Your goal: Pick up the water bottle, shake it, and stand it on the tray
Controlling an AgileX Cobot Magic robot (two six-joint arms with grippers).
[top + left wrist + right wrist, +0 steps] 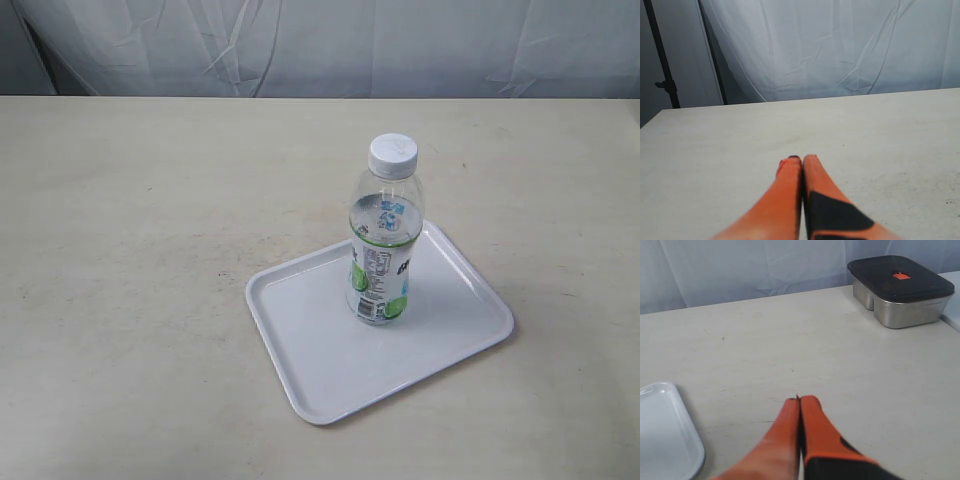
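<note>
The water bottle (pixel 384 232), clear with a white cap and a white-and-green label, stands upright on the white tray (pixel 300 340) in the exterior view. Neither arm shows in that view. In the left wrist view my left gripper (pixel 800 159) is shut, its orange fingers pressed together over bare table, with nothing between them. My right gripper (pixel 800 400) is shut too and holds nothing. A rounded corner of the tray (pixel 665 435) shows beside it in the right wrist view. The bottle is out of both wrist views.
A steel lunch box with a dark lid (pixel 900 290) sits on the table beyond the right gripper. White cloth (pixel 320 45) hangs behind the table's far edge. A black stand pole (pixel 660 55) shows at the table's corner in the left wrist view.
</note>
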